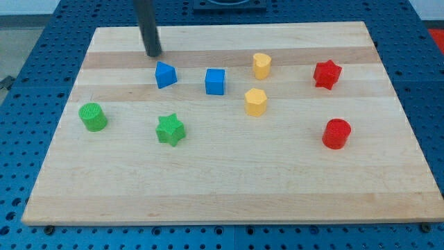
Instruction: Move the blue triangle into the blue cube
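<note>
Pale wooden counter point(229, 187) on blue pegboard | your dark rod, no hand fitted, my tip point(153, 54) just up-left of blue triangle point(165, 74), apart | blue cube point(215, 81) near the triangle's right, gap between | red cylinder point(336, 133), red star point(327, 73) right | green cylinder point(93, 117), green star point(170, 130) left | two yellow blocks point(255, 102) centre.

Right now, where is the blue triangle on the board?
The blue triangle lies in the upper left part of the view, just left of the blue cube with a gap between them, and my tip stands just above-left of it.
</note>
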